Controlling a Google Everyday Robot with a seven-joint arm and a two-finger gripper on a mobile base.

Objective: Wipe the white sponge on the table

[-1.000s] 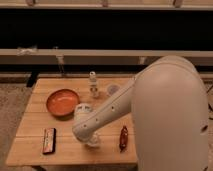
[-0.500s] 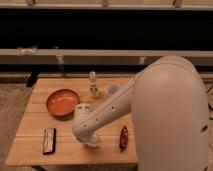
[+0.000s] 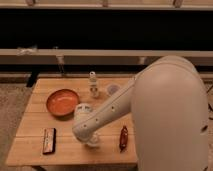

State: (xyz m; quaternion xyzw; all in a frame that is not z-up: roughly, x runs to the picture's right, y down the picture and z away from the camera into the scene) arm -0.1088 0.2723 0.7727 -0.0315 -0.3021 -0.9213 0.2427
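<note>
White sponge (image 3: 94, 145): small pale block, pressed on the light wooden counter (image 3: 35, 120) near its front edge, gripped by the clenched hand (image 3: 92, 140). The dark bar's (image 3: 49, 140) markings are unreadable.

Body shell: large smooth off-white dome (image 3: 172, 115), matte, warm-tinted under the room light. Forearm link (image 3: 112, 107): off-white tube, same finish, ending in a rounded wrist housing (image 3: 84, 124) with a small dark marking (image 3: 83, 108) on its upper face. Pincer (image 3: 93, 142): pale, mostly hidden beneath the wrist housing, low over the front middle of the worktop (image 3: 65, 150); fingers closed.
</note>
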